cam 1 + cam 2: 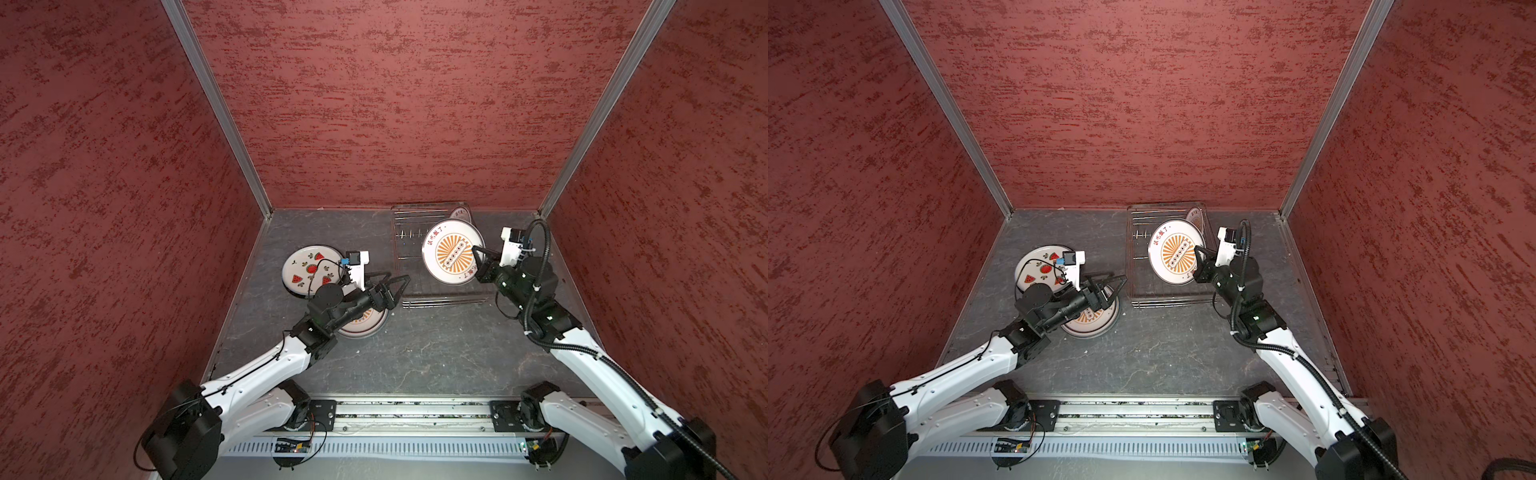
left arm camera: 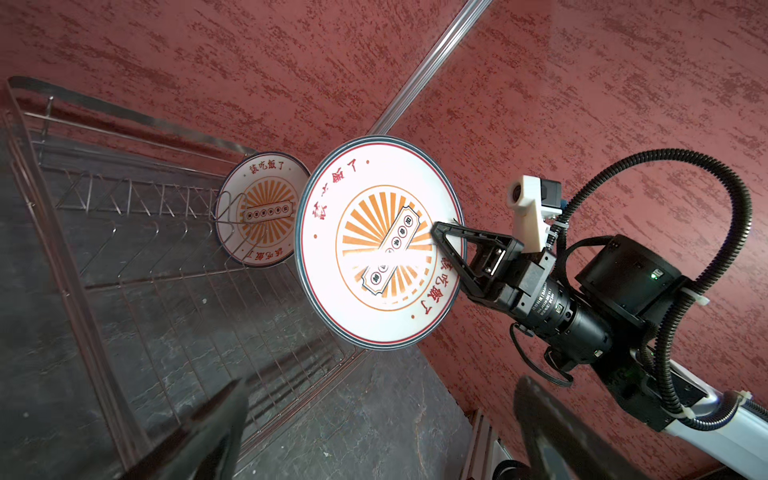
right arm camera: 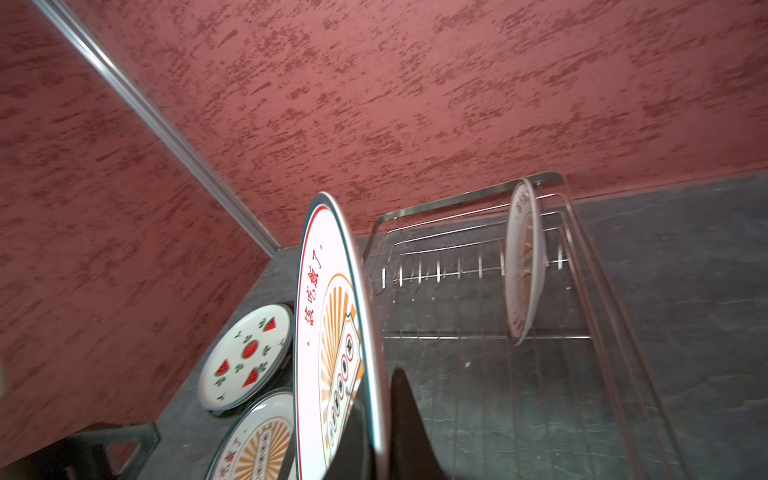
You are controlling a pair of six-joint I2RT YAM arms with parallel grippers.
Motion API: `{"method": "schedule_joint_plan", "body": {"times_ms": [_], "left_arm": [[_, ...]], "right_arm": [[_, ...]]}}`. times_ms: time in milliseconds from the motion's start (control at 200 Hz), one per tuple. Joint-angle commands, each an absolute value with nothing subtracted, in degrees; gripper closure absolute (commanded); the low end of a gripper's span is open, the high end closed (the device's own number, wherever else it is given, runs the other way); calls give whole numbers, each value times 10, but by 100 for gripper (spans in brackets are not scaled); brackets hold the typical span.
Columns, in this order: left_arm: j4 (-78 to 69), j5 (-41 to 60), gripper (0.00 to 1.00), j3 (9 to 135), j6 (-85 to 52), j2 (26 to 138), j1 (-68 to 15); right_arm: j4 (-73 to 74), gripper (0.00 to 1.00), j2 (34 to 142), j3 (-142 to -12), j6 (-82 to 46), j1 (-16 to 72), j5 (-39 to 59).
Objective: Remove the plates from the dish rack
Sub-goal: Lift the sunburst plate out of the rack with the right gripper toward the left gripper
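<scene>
Right gripper (image 1: 476,250) is clamped on the rim of a sunburst plate (image 1: 451,257), holding it tilted on edge above the dish rack (image 1: 440,300), with the plate's face to the left of the fingers. Behind it, a second sunburst plate (image 1: 460,215) stands upright in the rack's far right corner. Left gripper (image 1: 399,277) hangs empty with its jaws wide apart beside the rack, above a flat sunburst plate (image 1: 361,326) on the table (image 1: 415,353), near the watermelon plate (image 1: 305,270).

The right gripper (image 1: 1198,250) clamps 1 orange sunburst plate (image 1: 1173,254), tilted, over the dish rack (image 1: 1172,304); the left gripper (image 1: 1115,281) hangs spread over a flat sunburst plate (image 1: 1092,323) near the watermelon plate (image 1: 1036,271).
</scene>
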State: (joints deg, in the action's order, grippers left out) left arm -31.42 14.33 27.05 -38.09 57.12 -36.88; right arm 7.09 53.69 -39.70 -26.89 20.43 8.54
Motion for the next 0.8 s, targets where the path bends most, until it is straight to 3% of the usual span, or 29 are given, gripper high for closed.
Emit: {"method": "schedule_joint_plan", "body": {"times_ms": [0, 351, 401, 511, 797], "left_arm": [[-310, 158, 1, 258, -402, 563, -351], [-360, 168, 2, 292, -399, 632, -386], [-365, 169, 11, 298, -405, 647, -388], [-389, 178, 46, 298, -411, 670, -391], [-410, 175, 68, 299, -432, 702, -389]], "right_arm": [[186, 100, 524, -387, -329, 196, 215], [267, 100, 574, -356, -382, 195, 306], [279, 100, 580, -353, -388, 195, 316], [284, 100, 589, -349, -388, 195, 320], [298, 100, 615, -353, -389, 192, 340]]}}
